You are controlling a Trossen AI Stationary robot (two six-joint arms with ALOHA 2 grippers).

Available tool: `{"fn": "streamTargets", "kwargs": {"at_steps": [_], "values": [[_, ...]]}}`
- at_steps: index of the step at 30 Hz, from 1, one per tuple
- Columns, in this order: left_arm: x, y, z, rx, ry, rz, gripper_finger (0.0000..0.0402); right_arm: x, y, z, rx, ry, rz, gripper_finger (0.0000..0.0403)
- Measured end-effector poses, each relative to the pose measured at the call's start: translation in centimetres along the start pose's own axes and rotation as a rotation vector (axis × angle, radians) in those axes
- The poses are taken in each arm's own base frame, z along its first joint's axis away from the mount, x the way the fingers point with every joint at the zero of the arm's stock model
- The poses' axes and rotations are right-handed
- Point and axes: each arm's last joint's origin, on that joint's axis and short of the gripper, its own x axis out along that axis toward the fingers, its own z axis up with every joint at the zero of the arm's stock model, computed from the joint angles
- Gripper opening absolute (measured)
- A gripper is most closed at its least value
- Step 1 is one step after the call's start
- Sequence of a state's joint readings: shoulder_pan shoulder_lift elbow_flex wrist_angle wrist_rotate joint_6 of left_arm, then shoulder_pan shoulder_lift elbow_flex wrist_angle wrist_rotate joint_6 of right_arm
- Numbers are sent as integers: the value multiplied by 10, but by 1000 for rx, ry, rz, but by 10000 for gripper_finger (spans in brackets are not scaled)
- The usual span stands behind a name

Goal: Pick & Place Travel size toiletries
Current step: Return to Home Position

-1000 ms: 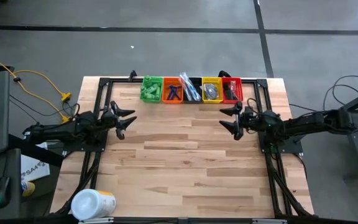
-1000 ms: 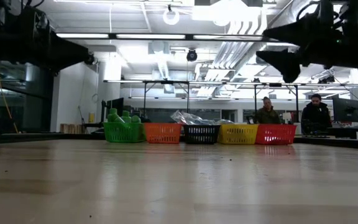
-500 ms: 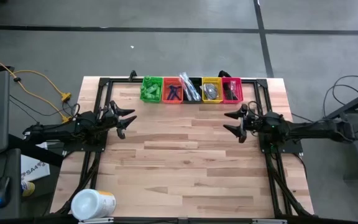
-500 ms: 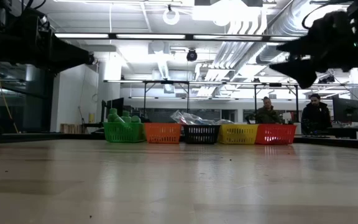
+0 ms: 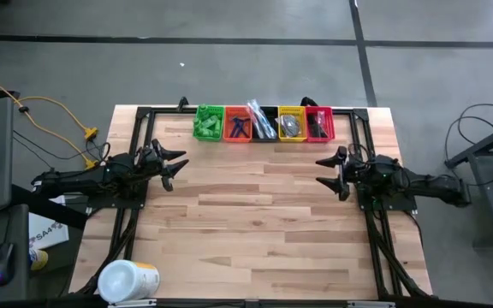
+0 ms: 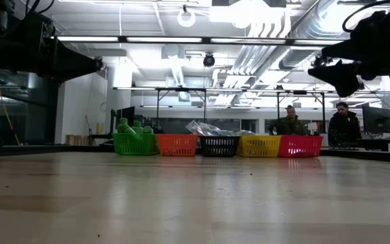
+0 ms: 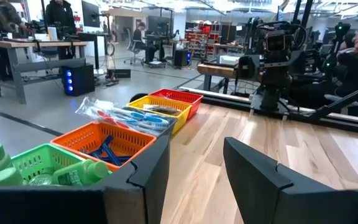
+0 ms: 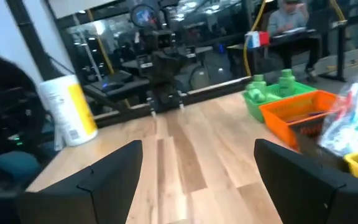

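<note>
The toiletries lie sorted in a row of small bins at the table's far edge: green bottles [image 5: 207, 124] in the green bin, blue razors [image 5: 239, 127] in the orange one, wrapped toothbrushes [image 5: 260, 120] in the black one, grey discs [image 5: 291, 126] in the yellow one, dark pieces [image 5: 318, 126] in the red one. My left gripper [image 5: 175, 166] hovers open above the table's left side. My right gripper [image 5: 332, 174] hovers open above the right side. Both are empty and well short of the bins.
A large white tub with a yellow label [image 5: 127, 280] lies at the table's near left corner. A black frame [image 5: 255, 109] runs around the table's edges. Bare wood [image 5: 255, 214] spreads between the arms. People sit in the room beyond the table [image 6: 291, 124].
My right arm has drawn back toward the table's right edge, its gripper sliding slightly right and toward the near side while staying open and empty. My left arm has kept still. The bins and their contents have not moved.
</note>
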State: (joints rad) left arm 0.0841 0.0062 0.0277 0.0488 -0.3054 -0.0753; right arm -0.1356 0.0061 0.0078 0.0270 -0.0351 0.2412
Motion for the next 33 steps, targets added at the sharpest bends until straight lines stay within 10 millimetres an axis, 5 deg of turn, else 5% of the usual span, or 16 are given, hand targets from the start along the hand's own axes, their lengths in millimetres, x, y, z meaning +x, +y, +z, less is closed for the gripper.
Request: {"fn": "streamTargets", "kwargs": {"at_steps": [33], "values": [[0,0,-3,-51,32,-1,152,2,-2,-3,70,24,-40,304]]}}
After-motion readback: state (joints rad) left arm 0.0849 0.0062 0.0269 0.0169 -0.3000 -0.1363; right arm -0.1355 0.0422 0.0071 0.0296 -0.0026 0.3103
